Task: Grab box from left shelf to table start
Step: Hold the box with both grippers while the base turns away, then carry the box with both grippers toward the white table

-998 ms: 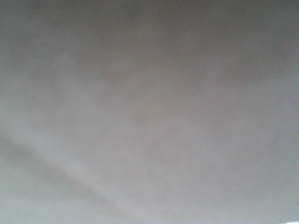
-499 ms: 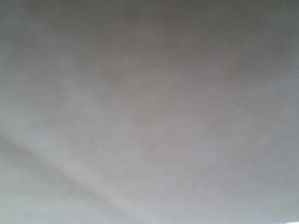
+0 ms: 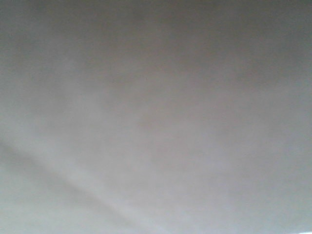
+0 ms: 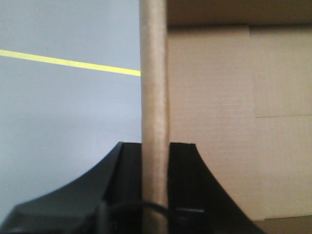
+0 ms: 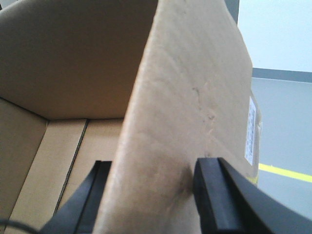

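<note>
In wrist views only, box (image 4: 209, 122)

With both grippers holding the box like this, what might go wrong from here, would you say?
1. The left gripper and right gripper each pinch only a thin wall of the box. The cardboard looks dented where the right gripper presses, so it may bend, tear or slip.
2. The front view shows only a grey blur, so the path ahead cannot be checked there.

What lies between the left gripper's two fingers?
A cardboard wall of the box, edge-on, touching both fingers of the left gripper, seen in the left wrist view.
</note>
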Motion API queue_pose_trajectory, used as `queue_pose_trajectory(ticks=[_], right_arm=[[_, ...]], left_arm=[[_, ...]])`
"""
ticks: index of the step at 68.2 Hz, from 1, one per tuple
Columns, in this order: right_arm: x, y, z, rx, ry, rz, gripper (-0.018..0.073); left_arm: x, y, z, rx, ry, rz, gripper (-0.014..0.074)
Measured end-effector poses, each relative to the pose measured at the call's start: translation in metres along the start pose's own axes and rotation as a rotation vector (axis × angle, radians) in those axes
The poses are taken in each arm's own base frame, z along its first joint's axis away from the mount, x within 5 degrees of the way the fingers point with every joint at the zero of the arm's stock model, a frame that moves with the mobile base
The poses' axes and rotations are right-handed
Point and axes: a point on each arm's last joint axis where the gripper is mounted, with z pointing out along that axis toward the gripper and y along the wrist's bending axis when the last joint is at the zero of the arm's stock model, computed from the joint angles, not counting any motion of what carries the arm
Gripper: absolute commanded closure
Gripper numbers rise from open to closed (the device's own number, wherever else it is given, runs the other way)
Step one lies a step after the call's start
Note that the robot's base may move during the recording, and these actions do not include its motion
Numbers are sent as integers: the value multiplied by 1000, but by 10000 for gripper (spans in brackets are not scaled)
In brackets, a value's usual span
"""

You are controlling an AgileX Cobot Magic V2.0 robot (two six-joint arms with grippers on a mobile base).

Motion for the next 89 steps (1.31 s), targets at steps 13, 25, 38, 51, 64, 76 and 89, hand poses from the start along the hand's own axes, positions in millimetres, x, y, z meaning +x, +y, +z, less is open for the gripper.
queue_pose_trajectory(ticks=[13,25,38,51,64,76,89], right_arm=[[0,0,0,0,0,0,501],[0,0,0,0,0,0,501],[0,0,0,0,0,0,501],[0,0,0,0,0,0,501],[0,0,0,0,0,0,501],[0,0,0,0,0,0,501],[0,0,0,0,0,0,501]], left_arm=[[0,0,0,0,0,0,689],[0,0,0,0,0,0,689],[0,0,0,0,0,0,689],[0,0,0,0,0,0,689],[0,0,0,0,0,0,689],[0,0,0,0,0,0,689],[0,0,0,0,0,0,689]])
